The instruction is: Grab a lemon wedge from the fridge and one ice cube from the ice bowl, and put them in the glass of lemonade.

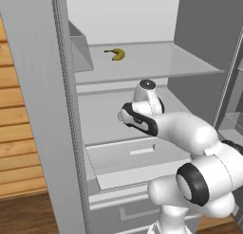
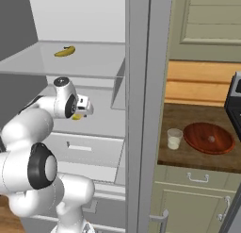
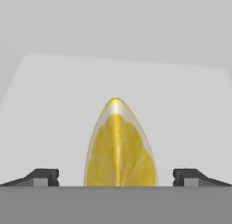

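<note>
Hand view: my end effector [image 3: 116, 177] stands wide open, straddling the lemon wedge [image 3: 119, 148] on the fridge [image 1: 42, 86] shelf, gripping nothing.

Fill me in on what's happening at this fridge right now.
The robot arm is reaching into the open fridge, on the shelf below the one with the banana. Its gripper is open, with the lemon wedge lying between the two fingertips, not yet gripped. On the counter to the right, the glass of lemonade stands beside the ice bowl, which holds an ice cube.
</note>
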